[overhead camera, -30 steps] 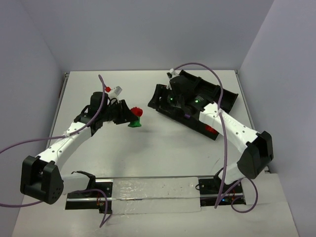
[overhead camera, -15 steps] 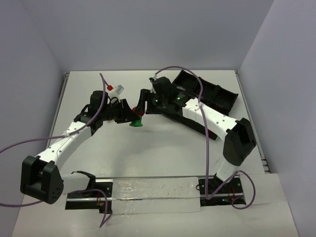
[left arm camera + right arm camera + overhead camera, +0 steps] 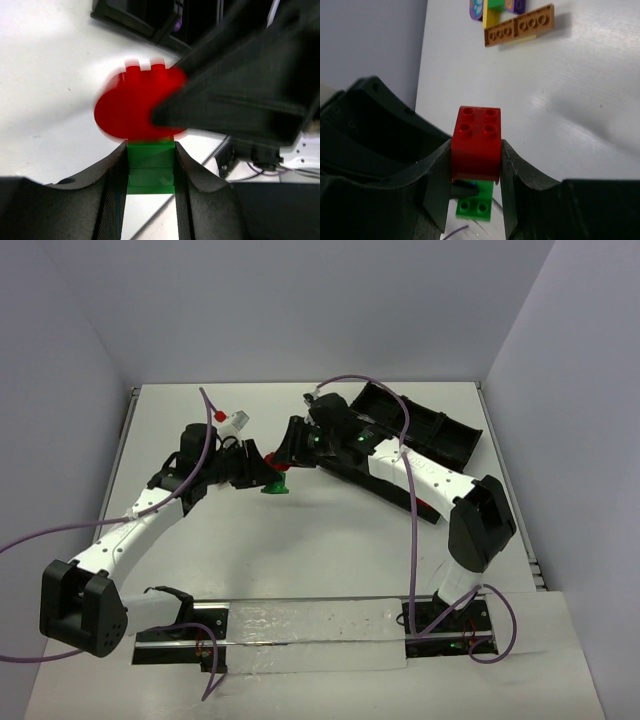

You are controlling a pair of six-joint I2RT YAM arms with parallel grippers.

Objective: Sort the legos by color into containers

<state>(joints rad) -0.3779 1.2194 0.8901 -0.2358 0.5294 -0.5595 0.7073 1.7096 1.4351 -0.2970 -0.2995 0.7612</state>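
My left gripper (image 3: 150, 150) is shut on a green lego (image 3: 151, 167). A red lego (image 3: 130, 110) sits right against the green one's far end. My right gripper (image 3: 476, 145) is shut on that red lego (image 3: 476, 142), with the green lego (image 3: 476, 202) just below it. In the top view the two grippers meet at mid-table, left (image 3: 262, 475) and right (image 3: 290, 455), with the red (image 3: 282, 468) and green (image 3: 275, 487) legos between them. I cannot tell whether the two bricks are still stuck together. The black tray (image 3: 430, 425) lies at the back right.
A loose cluster lies on the table in the right wrist view: a brown plate (image 3: 520, 31), yellow (image 3: 490, 20), purple (image 3: 516, 5) and green (image 3: 496, 4) pieces. The tray's edge (image 3: 135, 17) shows beyond the red lego. The right arm (image 3: 430, 480) lies across the tray's front.
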